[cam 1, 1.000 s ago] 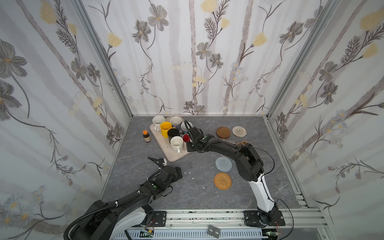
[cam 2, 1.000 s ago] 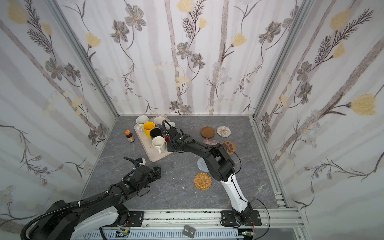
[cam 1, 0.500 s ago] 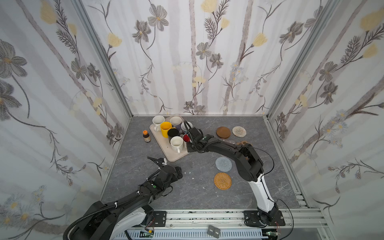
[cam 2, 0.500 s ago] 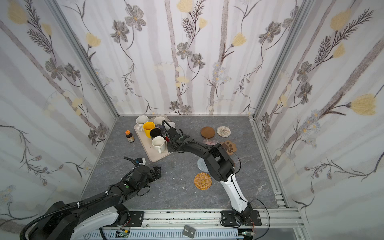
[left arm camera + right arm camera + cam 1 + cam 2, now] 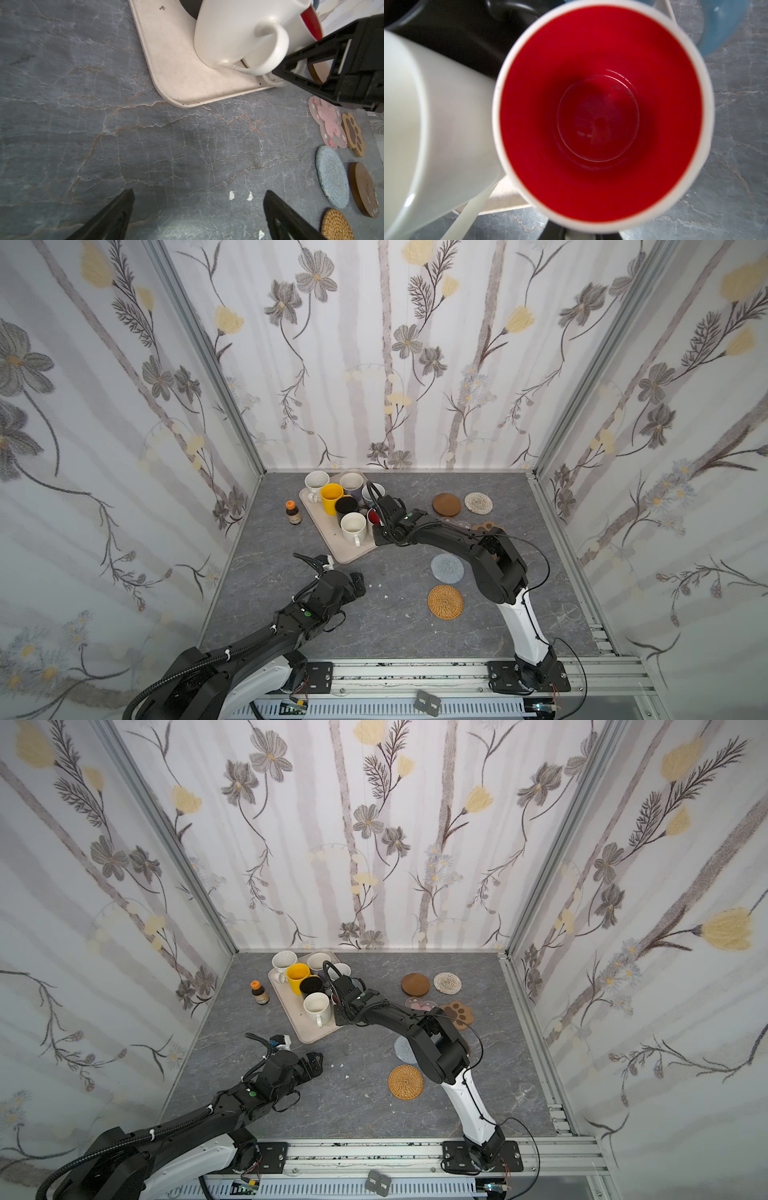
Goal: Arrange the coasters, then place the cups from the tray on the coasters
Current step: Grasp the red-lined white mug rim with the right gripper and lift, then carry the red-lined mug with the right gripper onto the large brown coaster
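I count seven cups, all standing on the tray (image 5: pixel 332 540) at the back left of the table (image 5: pixel 374 626). There are two white ones (image 5: pixel 316 481) (image 5: pixel 353 526), a yellow (image 5: pixel 331 498), a black (image 5: pixel 346 504), a lavender (image 5: pixel 351 482), a light blue (image 5: pixel 369 492) and the red-lined cup (image 5: pixel 602 116) at the tray's right edge. One small brown bottle (image 5: pixel 292 512) stands on the table just left of the tray.

There are seven coasters, all bare, on the right half of the table. A brown wooden disc (image 5: pixel 446 504) and a cream woven one (image 5: pixel 478 502) lie at the back. A pink blossom (image 5: pixel 419 1004) and a brown paw (image 5: pixel 459 1013) lie side by side in front of those. Nearer the front are a grey-blue crochet round (image 5: pixel 446 568) and a tan rattan round (image 5: pixel 445 601). The second brown disc (image 5: pixel 363 189) lies beside the crochet round; my right arm's elbow covers most of it in both top views.

The right arm rises from the front rail, bends above the crochet round and reaches back-left to the tray. Its wrist is tipped down, with the right gripper (image 5: pixel 380 521) at the red-lined cup's handle. I cannot tell whether the jaws have closed on it.

The left arm stretches low from the front-left corner. The left gripper (image 5: pixel 199 192) is spread wide and empty over bare table, near the tray's front corner.
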